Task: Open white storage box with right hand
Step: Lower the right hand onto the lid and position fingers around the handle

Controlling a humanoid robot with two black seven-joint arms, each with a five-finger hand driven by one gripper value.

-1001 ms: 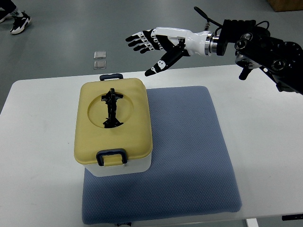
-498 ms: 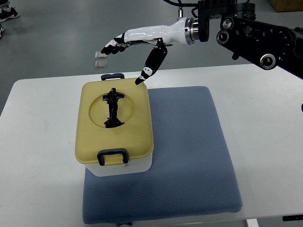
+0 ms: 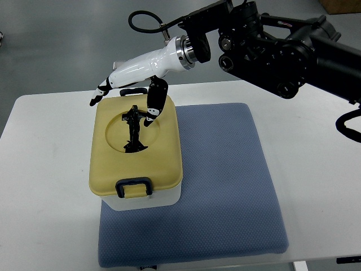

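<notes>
So, nearest us we see the blue mat (image 3: pixel 225 192) on the white table (image 3: pixel 45 186). The storage box (image 3: pixel 135 152) sits on the mat's 9 o'clock side, its near clasp (image 3: pixel 133 187) at 6 o'clock, yellow lid (image 3: pixel 161 152) down, black handle (image 3: pixel 133 130) lying in the round recess. Further back, the right hand (image 3: pixel 132 82) hangs over the lid's 12 o'clock edge: fingers (image 3: pixel 98 93) spread and pointing to 9 o'clock, gripping nothing, thumb (image 3: pixel 153 104) dropping toward the recess just beside the handle. We can't tell if it touches. The arm (image 3: pixel 271 45) runs off to 2 o'clock.
</notes>
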